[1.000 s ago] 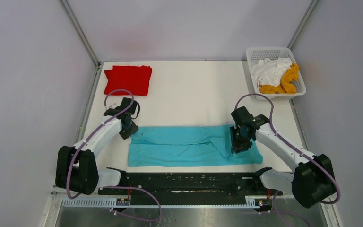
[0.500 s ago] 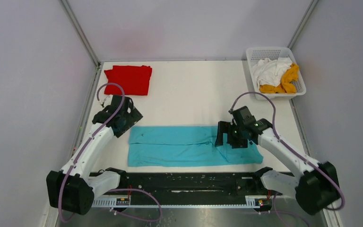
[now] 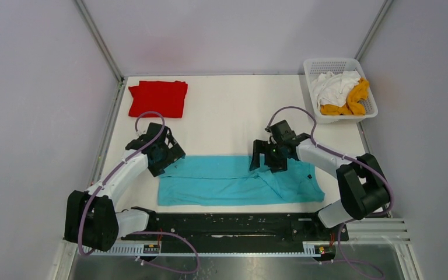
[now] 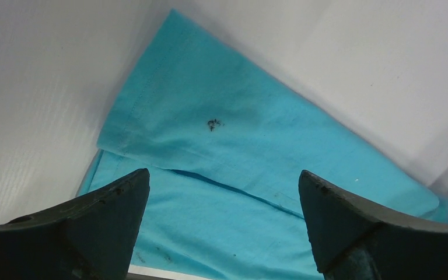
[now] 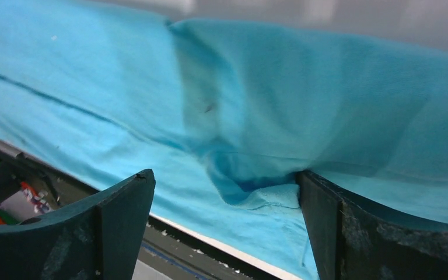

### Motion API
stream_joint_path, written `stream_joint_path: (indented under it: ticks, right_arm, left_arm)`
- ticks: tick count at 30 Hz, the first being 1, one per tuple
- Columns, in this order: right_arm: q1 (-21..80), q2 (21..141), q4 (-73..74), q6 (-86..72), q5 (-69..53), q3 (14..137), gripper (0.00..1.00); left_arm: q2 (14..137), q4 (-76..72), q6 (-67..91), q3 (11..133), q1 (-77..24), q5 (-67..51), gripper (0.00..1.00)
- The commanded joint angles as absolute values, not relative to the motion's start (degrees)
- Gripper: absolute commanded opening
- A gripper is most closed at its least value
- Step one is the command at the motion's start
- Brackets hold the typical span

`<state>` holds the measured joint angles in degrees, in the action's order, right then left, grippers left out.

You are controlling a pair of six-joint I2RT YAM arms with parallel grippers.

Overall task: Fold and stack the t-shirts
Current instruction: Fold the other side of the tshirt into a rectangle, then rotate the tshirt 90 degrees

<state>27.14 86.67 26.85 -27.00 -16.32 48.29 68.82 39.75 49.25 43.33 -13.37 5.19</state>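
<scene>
A turquoise-blue t-shirt (image 3: pixel 233 182) lies on the white table, folded lengthwise into a long strip. My left gripper (image 3: pixel 169 156) hovers open over its far left corner, and the left wrist view shows only flat cloth (image 4: pixel 239 134) between the left gripper's (image 4: pixel 223 173) fingers. My right gripper (image 3: pixel 267 163) stands open over the strip's far edge, right of its middle. In the right wrist view the right gripper (image 5: pixel 224 175) spans a rumpled fold of the shirt (image 5: pixel 268 87), with the right finger (image 5: pixel 350 233) touching it. A folded red t-shirt (image 3: pixel 158 98) lies at the far left.
A white lattice basket (image 3: pixel 311 74) at the far right corner holds a white t-shirt (image 3: pixel 335 84) and a mustard-yellow one (image 3: pixel 353 99). A black rail (image 3: pixel 227 224) runs along the near edge, just below the turquoise shirt. Grey walls enclose the table on three sides.
Both grippers opened and let go of the turquoise shirt's ends. The right gripper then moved left and farther back along the strip; the left one shifted slightly.
</scene>
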Motion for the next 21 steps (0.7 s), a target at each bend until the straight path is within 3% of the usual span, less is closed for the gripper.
stream_joint_path:
  ticks: [1, 6, 11, 17, 21]
  right_arm:
    - [30.5, 80.8, 25.5, -27.3, -24.1, 46.6, 0.99]
    - [38.5, 74.0, 27.5, -30.3, -26.5, 41.8, 0.99]
    - [50.1, 77.5, 27.2, -29.7, -30.6, 43.3, 0.99]
    - [50.3, 71.4, 28.3, -28.5, -19.7, 43.7, 1.00]
    - [49.3, 65.4, 29.8, -32.2, -8.9, 41.4, 0.99]
  left_arm:
    - [67.2, 38.4, 48.2, 43.5, -13.4, 6.4, 0.99]
    - [67.7, 39.2, 48.0, 44.4, -13.4, 8.4, 0.99]
    - [69.6, 39.2, 47.6, 46.6, -13.4, 8.0, 0.99]
    - [72.4, 38.5, 44.3, 49.5, -14.0, 3.4, 0.99]
    - [76.2, 37.6, 43.2, 49.9, -19.6, 2.4, 0.99]
